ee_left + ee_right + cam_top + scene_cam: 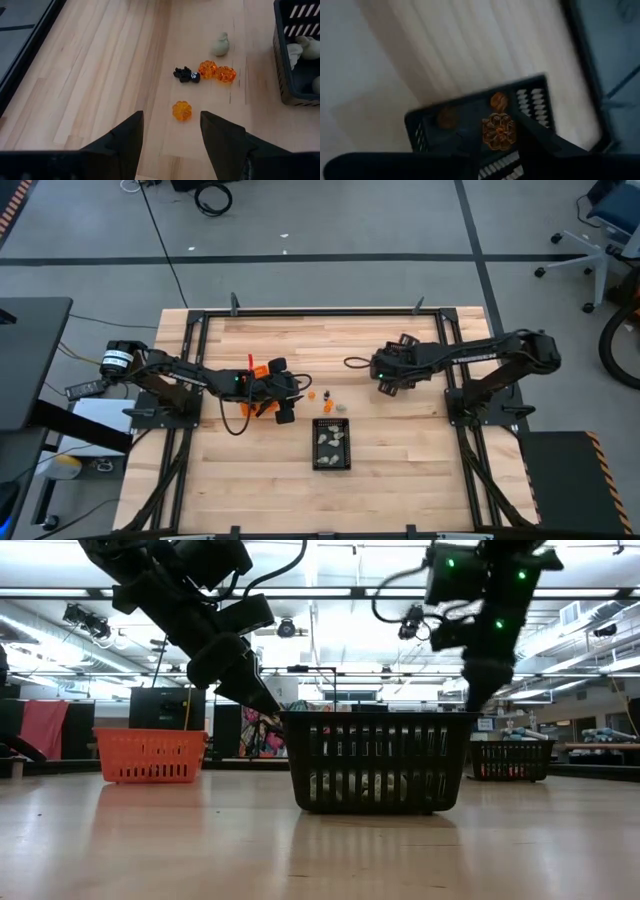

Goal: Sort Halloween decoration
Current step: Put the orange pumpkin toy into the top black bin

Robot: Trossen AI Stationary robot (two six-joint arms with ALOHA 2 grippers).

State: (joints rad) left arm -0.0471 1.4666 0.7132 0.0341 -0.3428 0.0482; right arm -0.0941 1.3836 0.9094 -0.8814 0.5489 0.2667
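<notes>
Small Halloween pieces lie loose on the wooden table: an orange pumpkin, two more, a black spider and a pale ghost. My left gripper stands open above the table, its fingertips just short of the nearest pumpkin, touching nothing. My right gripper is shut on another orange pumpkin above a black mesh bin that has orange pieces in it. Pale pieces lie in the middle black mesh bin. My right gripper pinches a small orange pumpkin piece between its two fingers, at its sides. The fingers slant down from above. The piece is lifted clear, over the inside of the black mesh bin. The view is blurred, so I cannot tell more about the hold.
An orange bin sits under my left arm. The middle black bin stands toward the table's near edge, the other black bin farther back on the right. A black metal frame runs round the table.
</notes>
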